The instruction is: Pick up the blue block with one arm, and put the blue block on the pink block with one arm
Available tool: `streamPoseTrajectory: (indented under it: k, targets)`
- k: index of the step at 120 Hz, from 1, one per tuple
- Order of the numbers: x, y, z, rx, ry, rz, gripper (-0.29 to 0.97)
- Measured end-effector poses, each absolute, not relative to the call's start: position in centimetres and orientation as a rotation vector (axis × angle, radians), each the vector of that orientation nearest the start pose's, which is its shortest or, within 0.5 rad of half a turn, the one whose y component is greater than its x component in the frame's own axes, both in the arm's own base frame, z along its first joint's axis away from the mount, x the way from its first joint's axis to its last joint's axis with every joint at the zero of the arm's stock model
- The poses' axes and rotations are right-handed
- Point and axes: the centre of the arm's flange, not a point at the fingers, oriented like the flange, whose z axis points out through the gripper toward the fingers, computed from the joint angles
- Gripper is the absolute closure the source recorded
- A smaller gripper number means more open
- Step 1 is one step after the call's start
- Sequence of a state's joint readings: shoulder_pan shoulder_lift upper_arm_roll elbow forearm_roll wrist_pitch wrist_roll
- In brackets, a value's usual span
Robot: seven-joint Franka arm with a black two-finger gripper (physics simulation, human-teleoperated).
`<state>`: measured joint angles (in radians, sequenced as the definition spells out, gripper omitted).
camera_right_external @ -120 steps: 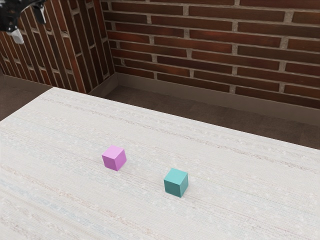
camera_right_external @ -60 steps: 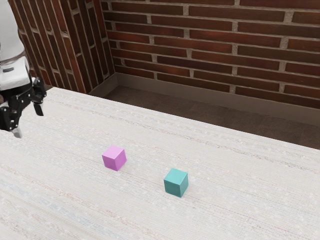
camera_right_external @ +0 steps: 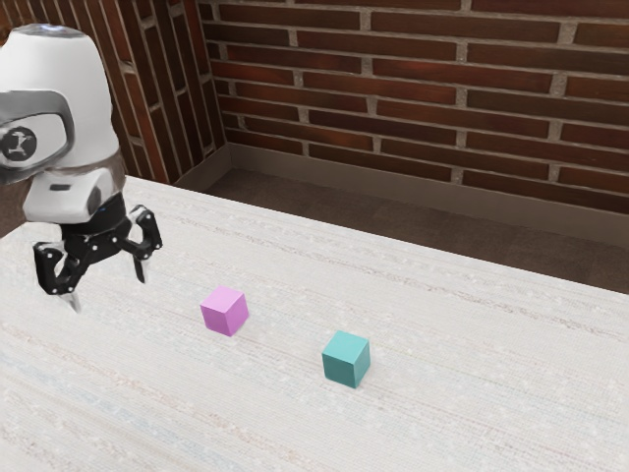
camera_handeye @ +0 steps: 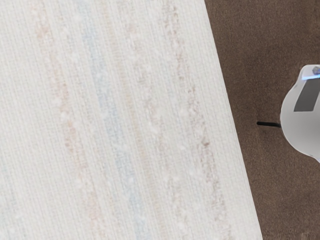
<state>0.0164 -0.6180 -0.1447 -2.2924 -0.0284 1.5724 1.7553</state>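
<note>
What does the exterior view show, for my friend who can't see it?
A robot's open black gripper hovers above a table, to the exterior view's left of a pink block and a blue block sitting apart. Brick walls stand behind.

In the exterior view, the tool (camera_right_external: pixel 106 288) hung leftmost over the counter (camera_right_external: pixel 472 393), then one block (camera_right_external: pixel 224 311), with another block (camera_right_external: pixel 346 358) rightmost and nearer.
</note>
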Motion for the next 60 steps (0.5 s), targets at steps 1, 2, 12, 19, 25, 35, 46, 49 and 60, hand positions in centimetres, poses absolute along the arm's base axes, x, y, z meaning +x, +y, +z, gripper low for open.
streamPoseTrajectory:
  k: [1,2,12,19,25,35,46,49,60]
  targets:
    - [35.1,-6.2,56.0,-1.883,2.561,0.184,0.0]
    - [35.3,-6.5,55.9,-1.856,2.581,0.186,0.0]
    - [37.3,-10.2,54.3,-1.565,2.767,0.197,0.0]
    - [38.2,-12.5,53.0,-1.377,2.869,0.196,0.0]
    - [39.2,-14.7,51.4,-1.216,2.953,0.194,0.0]
    - [41.1,-18.4,48.5,-0.946,3.07,0.173,0.0]
    - [43.3,-21.1,46.1,-0.708,3.148,0.111,0.0]
    - [43.7,-21.5,45.6,-0.657,3.159,0.093,0.0]
    - [45.2,-22.3,43.4,-0.501,3.185,0.034,0.0]
